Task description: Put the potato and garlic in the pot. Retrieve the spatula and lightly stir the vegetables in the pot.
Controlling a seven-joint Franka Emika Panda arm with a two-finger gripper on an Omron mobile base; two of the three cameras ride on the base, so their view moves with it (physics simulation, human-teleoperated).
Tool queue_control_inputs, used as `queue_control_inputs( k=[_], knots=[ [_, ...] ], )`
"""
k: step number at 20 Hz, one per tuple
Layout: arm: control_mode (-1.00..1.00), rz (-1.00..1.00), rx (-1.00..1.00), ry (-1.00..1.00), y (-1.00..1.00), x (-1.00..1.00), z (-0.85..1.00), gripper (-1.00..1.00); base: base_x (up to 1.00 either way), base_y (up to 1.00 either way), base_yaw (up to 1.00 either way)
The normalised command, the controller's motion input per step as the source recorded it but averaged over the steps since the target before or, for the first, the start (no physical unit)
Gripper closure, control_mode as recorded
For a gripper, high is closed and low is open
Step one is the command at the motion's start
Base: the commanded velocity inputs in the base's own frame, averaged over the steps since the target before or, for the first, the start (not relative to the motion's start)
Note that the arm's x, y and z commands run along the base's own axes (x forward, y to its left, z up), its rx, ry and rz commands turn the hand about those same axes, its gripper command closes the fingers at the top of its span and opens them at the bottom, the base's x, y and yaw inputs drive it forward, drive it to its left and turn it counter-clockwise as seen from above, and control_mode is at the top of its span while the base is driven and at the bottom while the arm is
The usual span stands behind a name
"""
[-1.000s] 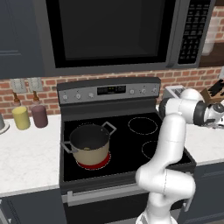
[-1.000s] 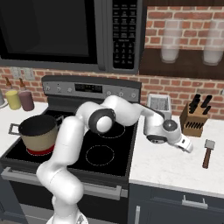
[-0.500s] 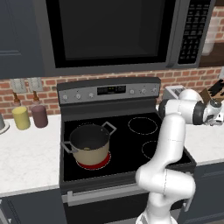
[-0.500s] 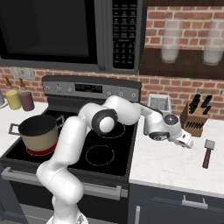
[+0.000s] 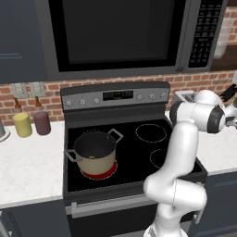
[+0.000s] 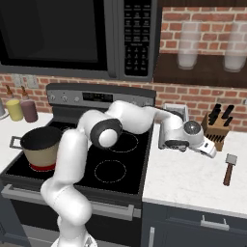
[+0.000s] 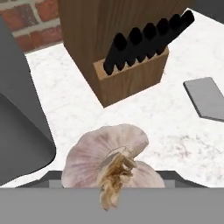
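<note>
Claw (image 6: 212, 150) reaching out low over the right counter (image 6: 188, 176), just left of the knife block (image 6: 218, 129). Fingertips hidden behind the garlic (image 7: 109, 164) in the hand view, so can't tell jaw state; possibly around the bulb, not confirmable. Garlic sits right at the claw, on the pale counter, papery root end facing the camera. Knife block just beyond it, black handles (image 7: 146, 37) sticking up in a row. Flat grey blade (image 7: 206, 97) on the counter off to one side of the block, apart from the garlic.

Spatula (image 6: 228, 168) lying on the right counter, right of the claw and apart from it, grey head toward the wall, brown handle toward the front edge.

Pot (image 5: 94, 151) on the stove's (image 5: 139, 152) front-left burner, which glows red under it. Small yellowish bit visible inside at the bottom, probably the potato (image 5: 92, 158); too small to be sure. Pot well apart from the claw, on the other side of the stove.

Yellow canister (image 5: 21, 124) and maroon canister (image 5: 41, 122) side by side on the left counter near the brick wall. Microwave (image 5: 115, 34) above the stove.
</note>
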Motion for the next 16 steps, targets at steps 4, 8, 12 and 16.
queue_control_inputs(
  k=[4, 8, 12, 16],
  knots=[
    [-1.0, 0.0, 0.0, -0.09, 0.47, -0.76, 1.0, 1.0, 0.0, 0.0, 0.0],
    [-1.0, 0.02, 0.0, 0.0, 0.92, -0.77, 0.82, 1.0, 0.0, 0.0, 0.0],
    [-1.0, 0.02, 0.0, 0.0, 1.0, -0.63, 0.84, 1.0, 0.0, 0.0, 0.0],
    [-1.0, 0.0, 0.0, 0.0, 1.0, -0.6, 1.0, 1.0, 0.0, 0.0, 0.0]
  ],
)
